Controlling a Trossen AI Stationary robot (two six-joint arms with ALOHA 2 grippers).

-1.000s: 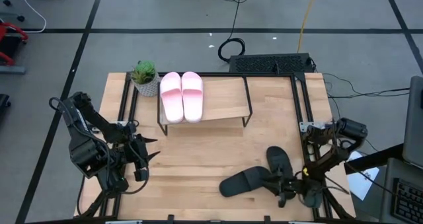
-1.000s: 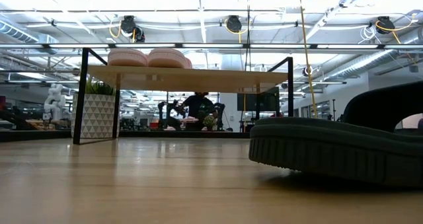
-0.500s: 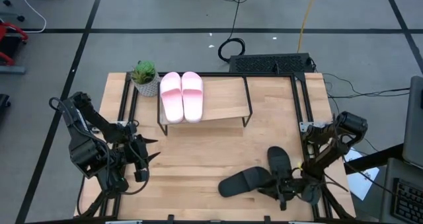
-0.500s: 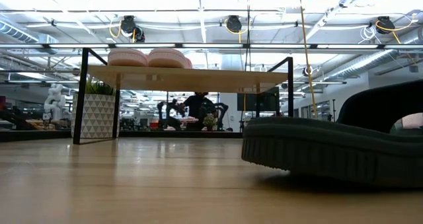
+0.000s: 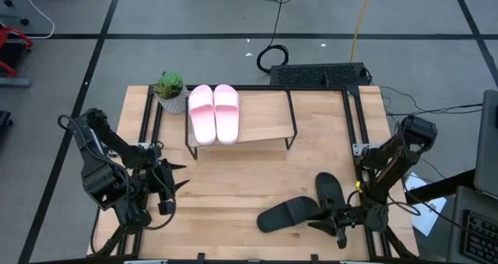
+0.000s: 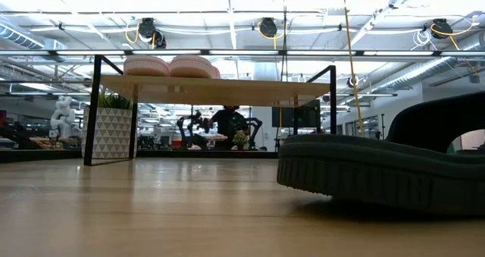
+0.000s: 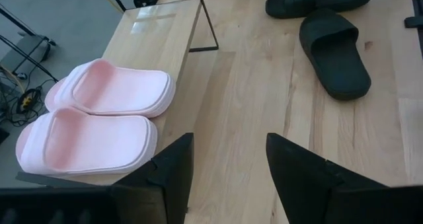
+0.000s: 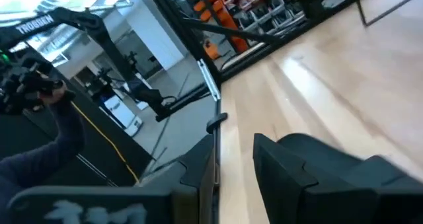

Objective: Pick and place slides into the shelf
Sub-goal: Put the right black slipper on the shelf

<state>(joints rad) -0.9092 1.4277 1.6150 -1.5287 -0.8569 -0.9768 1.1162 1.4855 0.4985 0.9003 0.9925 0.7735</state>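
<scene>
Two pale pink slides (image 5: 214, 112) lie side by side on the left end of the shelf (image 5: 261, 116), soles down; they also show in the left wrist view (image 7: 99, 112). Two black slides rest soles down on the table near its near right corner: one lies crosswise (image 5: 289, 213), the other (image 5: 329, 190) just beyond it. My right gripper (image 5: 327, 220) is at the crosswise slide's right end, its fingers (image 8: 198, 164) a little apart. My left gripper (image 5: 177, 184) waits open at the table's left side. My right gripper comes in level from the table's right at the strap end (image 6: 439, 124) of the crosswise black slide. The gripper's own body hides that spot in the high view, and I cannot tell whether a finger touches the slide. The slide lies on the table.
A small potted plant (image 5: 171, 91) in a patterned pot stands at the shelf's left end. The shelf's right half (image 7: 158, 26) is bare wood. A black frame runs along the table's edges (image 5: 354, 116). Bare tabletop (image 5: 233, 178) lies between the shelf and the black slides.
The crosswise black slide has slid slightly toward the table's left, then stayed put. My right arm's upper links have swung up and toward the table's right edge while its gripper rose.
</scene>
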